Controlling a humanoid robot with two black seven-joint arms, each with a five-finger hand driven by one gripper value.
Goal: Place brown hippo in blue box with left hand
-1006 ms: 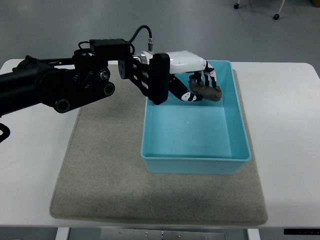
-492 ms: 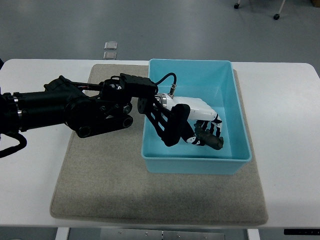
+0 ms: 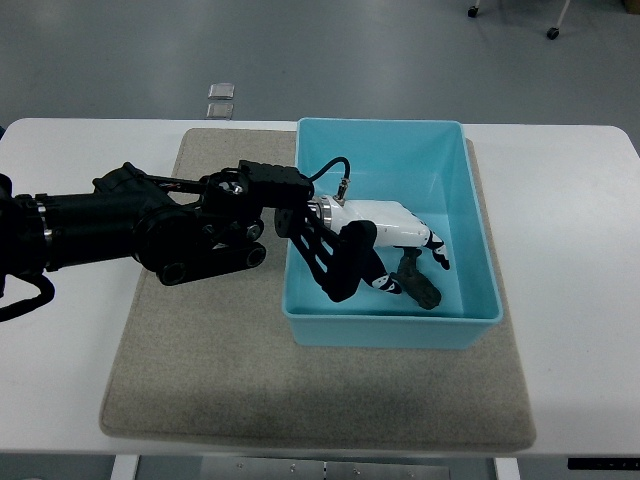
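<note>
A white table (image 3: 570, 220) carries a grey mat (image 3: 210, 350) with its near half bare. The blue box (image 3: 470, 215) sits on the mat's right. Inside, near the front wall, lies the hippo (image 3: 418, 287); the left hand (image 3: 400, 240) hovers over it, fingers spread.

The left hand (image 3: 405, 255) is inside the blue box (image 3: 470, 200) now, down at the near end, where a second ago it hung over the far end with the brown hippo (image 3: 416, 285) clamped in its fingers. Since half a second ago those fingers (image 3: 438, 250) are spreading, and the hippo lies on the box floor, just below them.
</note>
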